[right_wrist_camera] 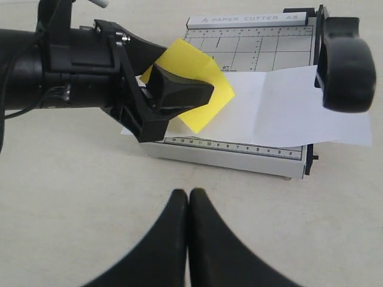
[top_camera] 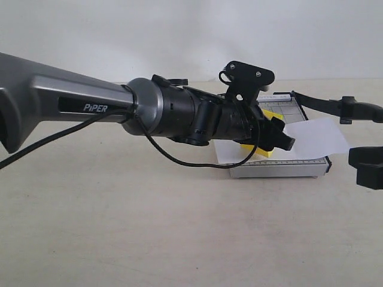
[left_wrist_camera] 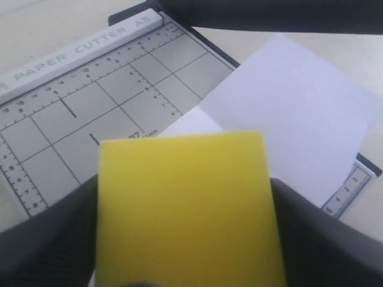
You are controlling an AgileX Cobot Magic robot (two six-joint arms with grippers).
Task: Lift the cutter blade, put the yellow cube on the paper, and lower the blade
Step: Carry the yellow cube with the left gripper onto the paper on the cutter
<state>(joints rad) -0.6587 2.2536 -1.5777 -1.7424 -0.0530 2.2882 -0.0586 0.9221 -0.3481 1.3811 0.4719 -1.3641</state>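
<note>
The yellow cube [left_wrist_camera: 185,209] sits between the two black fingers [left_wrist_camera: 48,239] of my left gripper [left_wrist_camera: 185,251], which is shut on it. In the exterior view the cube [top_camera: 263,150] is tilted, at the left end of the white paper [top_camera: 317,139]. Whether it touches the sheet cannot be told. The paper [right_wrist_camera: 281,110] lies across the grey gridded cutter board [right_wrist_camera: 251,42]. The cutter blade [top_camera: 323,103] is raised above the board's right side, and nothing holds its thick handle [right_wrist_camera: 344,66]. My right gripper [right_wrist_camera: 189,194] is shut and empty, over the table in front of the board.
The left arm's long grey and black body [top_camera: 90,101] stretches across the left half of the scene, with a loose black cable [top_camera: 179,160] hanging under it. The beige tabletop [top_camera: 179,227] surrounds the board. A pale wall stands behind.
</note>
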